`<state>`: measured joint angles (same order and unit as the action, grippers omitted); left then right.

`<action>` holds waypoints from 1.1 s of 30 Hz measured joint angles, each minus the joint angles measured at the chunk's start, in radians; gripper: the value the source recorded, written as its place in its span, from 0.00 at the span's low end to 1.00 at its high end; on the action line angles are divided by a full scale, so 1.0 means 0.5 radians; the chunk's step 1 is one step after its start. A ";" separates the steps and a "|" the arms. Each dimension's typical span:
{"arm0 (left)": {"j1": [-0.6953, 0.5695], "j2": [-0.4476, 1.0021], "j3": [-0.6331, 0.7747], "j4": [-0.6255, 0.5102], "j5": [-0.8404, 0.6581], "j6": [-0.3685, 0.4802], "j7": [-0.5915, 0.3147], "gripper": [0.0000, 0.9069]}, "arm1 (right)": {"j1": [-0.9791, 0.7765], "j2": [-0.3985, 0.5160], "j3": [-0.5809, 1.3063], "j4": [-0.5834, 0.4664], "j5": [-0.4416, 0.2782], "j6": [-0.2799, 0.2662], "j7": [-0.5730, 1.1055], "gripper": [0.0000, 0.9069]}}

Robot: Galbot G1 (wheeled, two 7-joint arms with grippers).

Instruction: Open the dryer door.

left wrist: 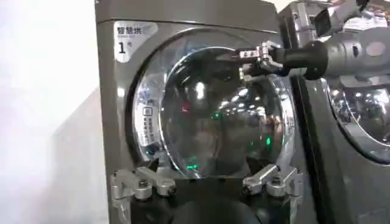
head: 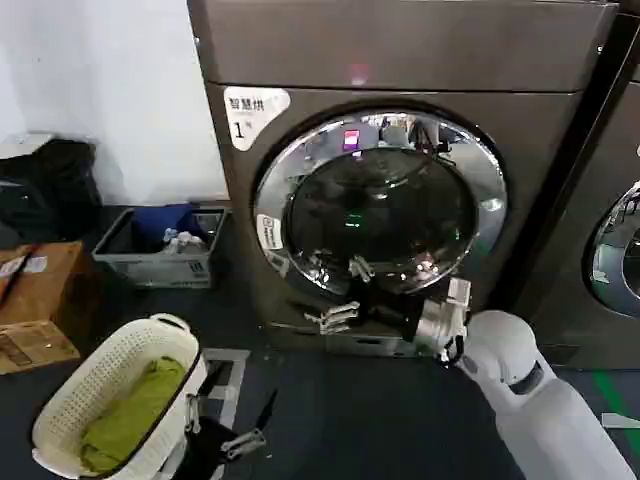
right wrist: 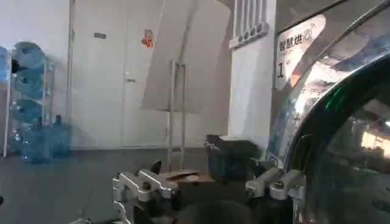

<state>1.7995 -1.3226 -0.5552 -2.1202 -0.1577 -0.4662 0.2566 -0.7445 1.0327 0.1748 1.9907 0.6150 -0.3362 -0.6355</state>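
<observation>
The dryer (head: 400,50) is brown-grey, with a white "1" label (head: 250,110) at its upper left. The dryer door (head: 380,200), chrome-rimmed with dark glass, lies flat against the front, shut. My right gripper (head: 345,298) is open in front of the door's lower edge, pointing toward the robot's left with nothing between its fingers. It also crosses the door (left wrist: 207,109) in the left wrist view as the right gripper (left wrist: 247,58). The right wrist view shows the right gripper (right wrist: 207,185) beside the chrome rim (right wrist: 304,115). My left gripper (head: 245,440) is open, low by the basket, well back from the dryer.
A white laundry basket (head: 60,420) holding a green cloth stands on the floor at the front left. A grey crate (head: 160,265), cardboard boxes (head: 40,300) and a black bag (head: 50,180) line the left wall. A neighbouring machine (head: 620,250) adjoins on the right.
</observation>
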 joint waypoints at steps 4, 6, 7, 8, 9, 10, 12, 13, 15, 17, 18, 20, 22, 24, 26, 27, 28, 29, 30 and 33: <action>-0.006 -0.006 0.001 -0.015 0.019 0.035 -0.050 1.00 | 0.025 0.020 -0.018 -0.057 -0.069 0.015 0.004 1.00; 0.001 -0.007 -0.002 -0.032 0.025 0.083 -0.050 1.00 | 0.038 0.029 -0.027 -0.093 -0.089 0.022 0.007 1.00; 0.006 -0.006 -0.002 -0.041 0.035 0.100 -0.048 1.00 | 0.045 0.032 -0.032 -0.113 -0.096 0.024 0.008 1.00; 0.010 -0.006 -0.002 -0.052 0.044 0.111 -0.045 1.00 | 0.054 0.038 -0.040 -0.135 -0.109 0.030 0.008 1.00; 0.011 -0.007 -0.002 -0.059 0.055 0.122 -0.044 1.00 | 0.067 0.047 -0.052 -0.163 -0.128 0.042 0.009 1.00; 0.012 -0.007 -0.002 -0.070 0.064 0.134 -0.043 1.00 | 0.081 0.056 -0.065 -0.191 -0.140 0.053 0.010 1.00; 0.013 -0.009 -0.001 -0.087 0.076 0.149 -0.043 1.00 | 0.103 0.067 -0.084 -0.239 -0.159 0.075 0.011 1.00; 0.013 -0.010 -0.001 -0.094 0.084 0.155 -0.044 1.00 | 0.120 0.079 -0.100 -0.273 -0.173 0.092 0.016 1.00; 0.012 -0.011 -0.001 -0.100 0.086 0.169 -0.043 1.00 | 0.152 0.100 -0.128 -0.329 -0.179 0.112 0.017 1.00; 0.008 -0.012 -0.004 -0.100 0.094 0.180 -0.043 1.00 | 0.190 0.122 -0.155 -0.395 -0.193 0.132 0.018 1.00; 0.007 -0.013 -0.008 -0.100 0.095 0.184 -0.043 1.00 | 0.207 0.134 -0.168 -0.426 -0.202 0.140 0.019 1.00; 0.008 -0.012 -0.011 -0.106 0.068 0.200 -0.043 1.00 | 0.242 0.159 -0.200 -0.492 -0.217 0.152 0.018 1.00; 0.009 -0.011 -0.012 -0.111 0.054 0.213 -0.038 1.00 | 0.279 0.180 -0.229 -0.552 -0.232 0.159 0.018 1.00; 0.010 -0.011 -0.012 -0.118 0.015 0.229 -0.017 1.00 | 0.316 0.208 -0.261 -0.612 -0.241 0.161 0.018 1.00; 0.009 -0.014 -0.008 -0.118 -0.025 0.243 -0.004 1.00 | 0.350 0.232 -0.285 -0.664 -0.260 0.166 0.014 1.00; 0.009 -0.015 -0.006 -0.120 -0.035 0.248 0.000 1.00 | 0.364 0.243 -0.297 -0.685 -0.265 0.171 0.012 1.00; 0.010 -0.016 -0.005 -0.121 -0.036 0.251 0.000 1.00 | 0.373 0.251 -0.304 -0.702 -0.269 0.173 0.012 1.00; 0.011 -0.015 -0.003 -0.125 -0.036 0.259 -0.003 1.00 | 0.385 0.260 -0.314 -0.720 -0.276 0.179 0.011 1.00; 0.010 -0.015 -0.002 -0.128 -0.036 0.266 -0.004 1.00 | 0.395 0.269 -0.324 -0.736 -0.283 0.186 0.010 1.00; 0.000 -0.015 -0.006 -0.125 0.003 0.264 -0.011 1.00 | 0.431 0.298 -0.353 -0.791 -0.294 0.201 0.010 1.00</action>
<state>1.7994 -1.3303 -0.5582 -2.1829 -0.1563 -0.3344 0.2509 -0.5288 1.1819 -0.0016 1.5954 0.4682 -0.2358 -0.6306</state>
